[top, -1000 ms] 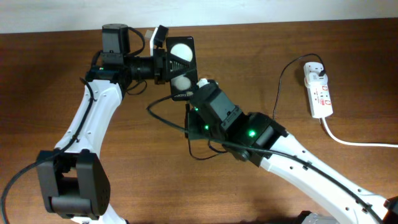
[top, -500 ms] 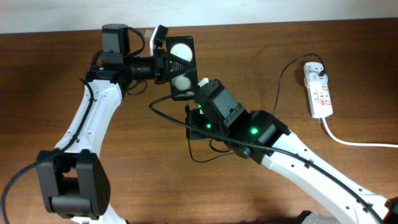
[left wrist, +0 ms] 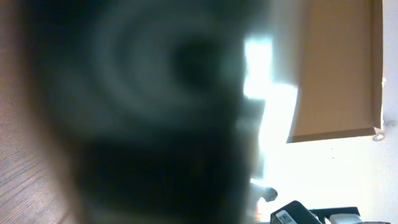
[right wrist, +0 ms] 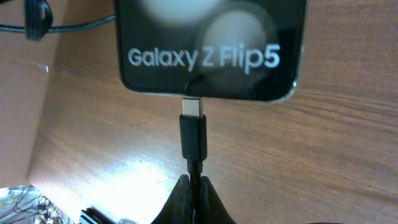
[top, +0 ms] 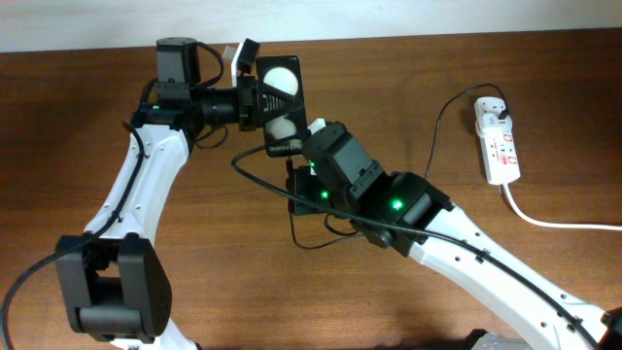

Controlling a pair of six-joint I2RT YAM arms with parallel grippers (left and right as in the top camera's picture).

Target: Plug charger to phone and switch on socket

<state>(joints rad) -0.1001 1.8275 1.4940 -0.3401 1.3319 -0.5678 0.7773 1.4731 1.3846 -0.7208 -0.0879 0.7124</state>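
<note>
Left hand (top: 259,93) pinches phone (top: 281,97) near worktop's (top: 224,292) far edge, bracing it. Right hand (right wrist: 194,190) pinches charger (right wrist: 193,138) behind plug, tip at port, for straight push.

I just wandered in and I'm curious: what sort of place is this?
Probably a robotics lab or test bench: the left arm holds a phone, the right arm holds a charger plug at its port, and a power strip lies on the wooden table.

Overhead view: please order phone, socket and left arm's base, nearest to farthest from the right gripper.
From the right gripper, which pinches the charger:
1. Phone, just up-left.
2. Socket, far right.
3. Left arm's base, bottom-left corner.
</note>
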